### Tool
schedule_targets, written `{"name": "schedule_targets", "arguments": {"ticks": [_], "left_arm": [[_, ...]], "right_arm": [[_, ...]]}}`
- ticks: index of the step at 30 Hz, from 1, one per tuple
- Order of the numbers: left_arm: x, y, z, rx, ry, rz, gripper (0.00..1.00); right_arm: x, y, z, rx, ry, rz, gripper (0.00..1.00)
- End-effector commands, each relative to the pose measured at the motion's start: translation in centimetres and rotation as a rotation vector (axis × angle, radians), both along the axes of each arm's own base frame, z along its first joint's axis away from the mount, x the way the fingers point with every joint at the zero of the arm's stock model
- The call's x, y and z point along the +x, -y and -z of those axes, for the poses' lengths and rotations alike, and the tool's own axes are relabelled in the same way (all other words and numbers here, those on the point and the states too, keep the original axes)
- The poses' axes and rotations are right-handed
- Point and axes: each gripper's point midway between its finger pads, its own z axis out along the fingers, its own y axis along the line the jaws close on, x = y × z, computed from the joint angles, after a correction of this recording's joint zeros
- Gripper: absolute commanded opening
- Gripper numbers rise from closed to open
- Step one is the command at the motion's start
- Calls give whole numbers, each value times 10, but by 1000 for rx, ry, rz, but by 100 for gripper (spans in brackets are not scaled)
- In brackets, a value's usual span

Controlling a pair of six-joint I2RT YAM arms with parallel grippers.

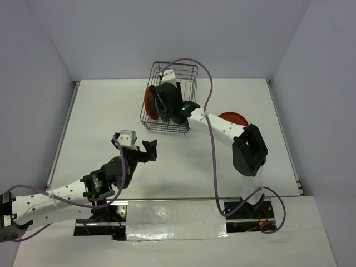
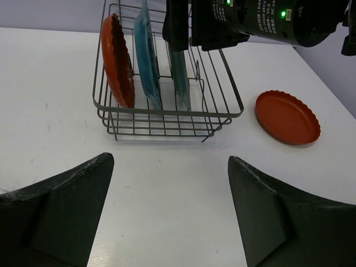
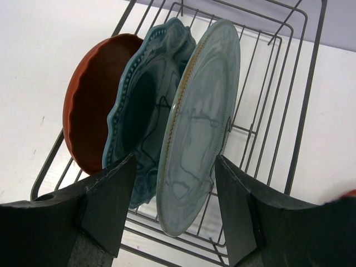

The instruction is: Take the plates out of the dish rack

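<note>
The rack stands at the middle of the counter's far edge in the top view. An upright orange plate fills its left end, with a teal plate just beside it. The right arm reaches in from the near right corner, and its wrist covers the rest of the rack. A flat orange plate lies on the counter right of the rack, partly under that arm. The left arm stretches from the near left corner, with the left jaws spread over bare counter, well short of the rack.

The left wrist view faces the rack side on. Three plates stand on edge in separate slots: the upright orange plate at the left, the teal plate next, then a grey plate. The right arm's dark wrist hangs right above the grey plate. The flat orange plate rests apart on the right. The left fingers are wide apart with nothing between them.

The right wrist view looks down into the rack. The right jaws are open, one finger in front of the teal plate and the other on the far side of the grey plate, whose near rim sits in the gap. Whether either finger touches it cannot be told. The upright orange plate leans behind.
</note>
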Motion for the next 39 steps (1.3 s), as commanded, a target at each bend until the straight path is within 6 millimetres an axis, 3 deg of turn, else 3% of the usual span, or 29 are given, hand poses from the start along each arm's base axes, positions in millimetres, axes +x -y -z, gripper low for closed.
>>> {"name": "schedule_targets", "arguments": {"ticks": [1,7,10,12,13,14,16,17,18,19,20,21,22,23,24,25,26,27,29,31,35,37,38,39], "left_arm": [[2,-2,-9,-63,16,-24,96],[2,4,-7,-61,23,-4,95],[-1,20,-13,-49,45,84,93],[-3,32,-21,-47,44,139,93],[-2,37,-18,-25,26,147,93],[-1,39,-13,3,0,147,93],[5,51,-19,-1,-47,145,90],[8,52,-16,22,-74,146,87],[10,65,-23,12,-90,188,78],[12,70,-22,16,-106,202,75],[19,70,-24,13,-119,201,70],[22,81,-22,14,-151,237,69],[26,83,-20,12,-167,239,67],[37,81,-29,-8,-168,225,58],[44,84,-19,17,-201,221,55],[50,85,-15,28,-221,219,52],[64,78,-23,30,-219,190,48],[74,80,-13,56,-247,177,48],[95,70,-16,68,-260,127,53],[110,68,-6,97,-281,98,52],[133,72,-13,122,-252,89,61],[143,71,-2,158,-278,51,63],[151,70,-10,152,-265,20,64],[157,72,-1,168,-283,11,64]], "right_arm": [[-1,2,-9,34,29,27,66],[-10,11,-22,17,17,26,66],[-28,23,-46,51,24,-3,66],[-45,30,-69,91,35,-48,66],[-53,36,-66,79,15,-56,66],[-63,41,-83,119,25,-65,66],[-78,54,-80,118,-14,-64,66],[-90,64,-95,153,-1,-63,66],[-98,69,-98,197,-19,-52,66],[-108,77,-85,193,-59,-49,66],[-117,81,-84,217,-69,-53,66],[-134,87,-102,296,-51,-82,66],[-143,90,-86,305,-77,-97,66],[-152,92,-86,332,-76,-118,66],[-168,101,-103,392,-37,-154,66],[-174,103,-90,407,-41,-165,66],[-181,106,-91,432,-31,-177,66],[-193,115,-106,489,12,-198,66],[-206,112,-106,560,21,-253,66],[-218,118,-114,615,57,-278,66],[-226,126,-99,649,66,-278,66],[-227,125,-96,650,64,-282,66],[-226,124,-96,647,65,-286,66],[-226,123,-98,647,67,-290,66]]}}
